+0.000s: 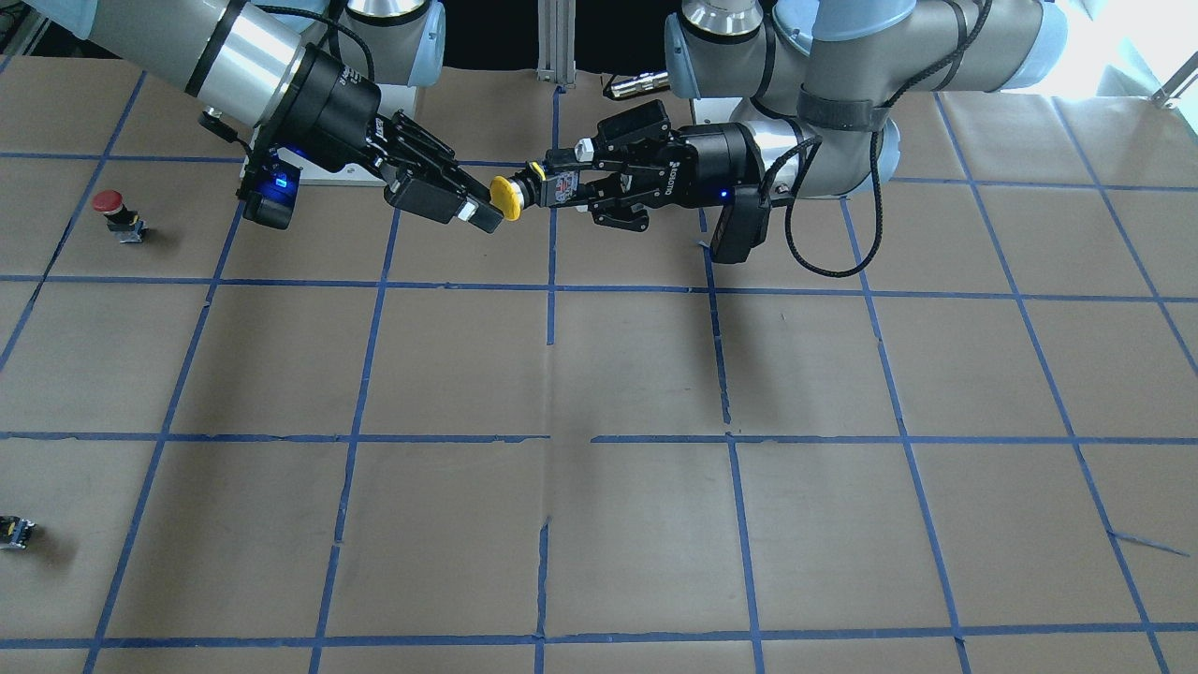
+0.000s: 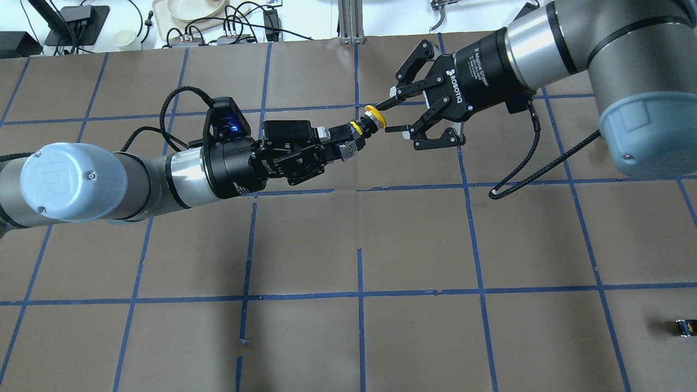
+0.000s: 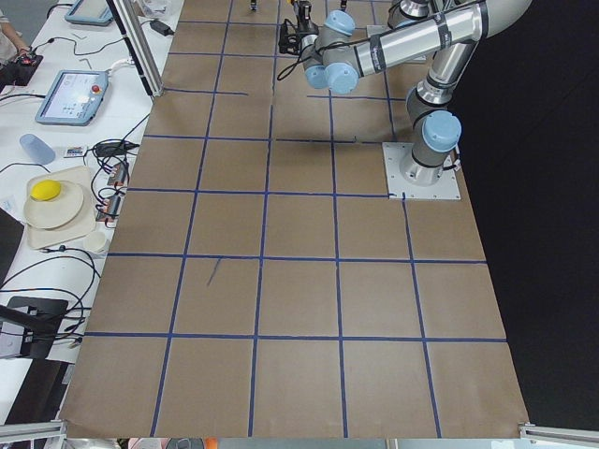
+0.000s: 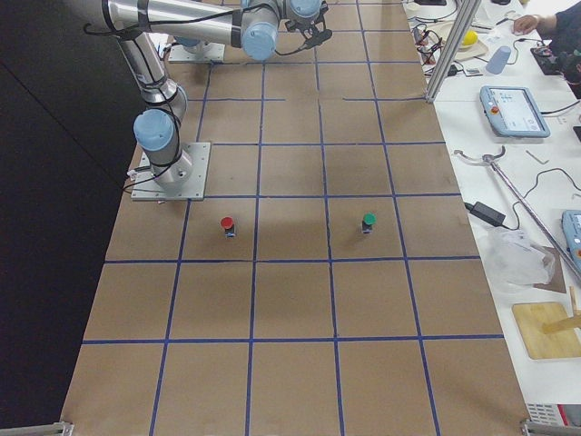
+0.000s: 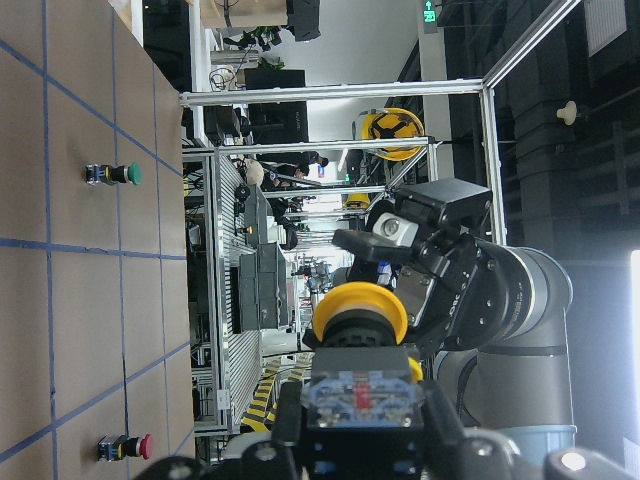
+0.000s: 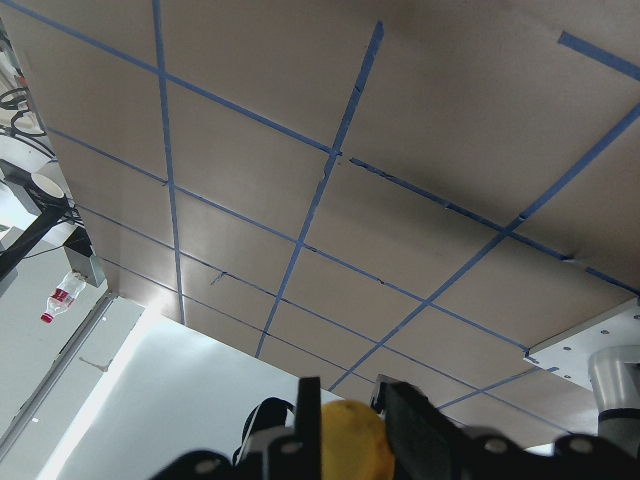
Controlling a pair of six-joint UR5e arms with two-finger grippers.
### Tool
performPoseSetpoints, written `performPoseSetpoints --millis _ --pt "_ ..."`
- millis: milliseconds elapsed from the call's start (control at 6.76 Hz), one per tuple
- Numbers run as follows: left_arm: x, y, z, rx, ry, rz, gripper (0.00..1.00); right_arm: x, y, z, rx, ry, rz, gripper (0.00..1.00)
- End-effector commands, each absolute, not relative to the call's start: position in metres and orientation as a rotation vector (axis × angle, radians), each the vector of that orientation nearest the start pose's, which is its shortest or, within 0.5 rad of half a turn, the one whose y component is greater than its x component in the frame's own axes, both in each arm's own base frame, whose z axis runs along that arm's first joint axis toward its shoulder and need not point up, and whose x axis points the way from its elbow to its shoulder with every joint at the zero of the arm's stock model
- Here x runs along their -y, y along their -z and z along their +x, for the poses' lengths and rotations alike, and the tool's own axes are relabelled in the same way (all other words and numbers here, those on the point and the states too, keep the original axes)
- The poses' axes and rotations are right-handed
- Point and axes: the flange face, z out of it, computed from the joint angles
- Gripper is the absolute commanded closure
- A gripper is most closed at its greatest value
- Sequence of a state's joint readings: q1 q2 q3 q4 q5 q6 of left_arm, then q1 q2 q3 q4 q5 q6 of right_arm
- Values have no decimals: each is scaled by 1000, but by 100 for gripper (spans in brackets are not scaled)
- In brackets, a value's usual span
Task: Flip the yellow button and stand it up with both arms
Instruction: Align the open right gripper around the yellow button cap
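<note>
yellow button (image 2: 374, 116) level, cap toward right fingers (image 2: 400, 129), seemingly pinched | left fingers (image 2: 338, 132) grip body

You are looking at the yellow button (image 1: 508, 198): its cap is bright yellow, its neck black, and its grey body carries a label with red marks. The left gripper (image 2: 348, 142) and the right gripper (image 2: 387, 117) are both black, and the right one has white lettering on its wrist. The left arm (image 2: 179, 174) and the right arm (image 2: 528, 38) are silver with light-blue joint caps. A blue light (image 2: 233, 128) glows on the left wrist's black camera housing. The table (image 1: 636, 543) is brown, ruled into squares by blue tape. You'll also find a red button (image 1: 108, 199) and a green button (image 4: 369, 219).
</note>
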State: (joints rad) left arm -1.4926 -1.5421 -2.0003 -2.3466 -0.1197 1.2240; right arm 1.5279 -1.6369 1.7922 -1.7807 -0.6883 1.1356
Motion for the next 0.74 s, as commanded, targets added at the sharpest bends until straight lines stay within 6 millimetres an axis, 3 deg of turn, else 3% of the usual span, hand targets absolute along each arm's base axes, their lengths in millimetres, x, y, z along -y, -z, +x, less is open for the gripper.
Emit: performPoseSetpoints --millis 0,148,444,592 --pt "415 -348 -200 1524 -188 109 82 474 -471 187 -1933 -503 1262 80" --pt "414 -349 -200 1524 -190 106 82 475 -475 183 -1938 -479 1253 24" --pt "414 -349 -200 1524 -191 105 82 478 -481 183 -1953 -401 1213 14" --pt "414 -349 -200 1524 -191 105 82 478 -487 184 -1977 -315 1133 3"
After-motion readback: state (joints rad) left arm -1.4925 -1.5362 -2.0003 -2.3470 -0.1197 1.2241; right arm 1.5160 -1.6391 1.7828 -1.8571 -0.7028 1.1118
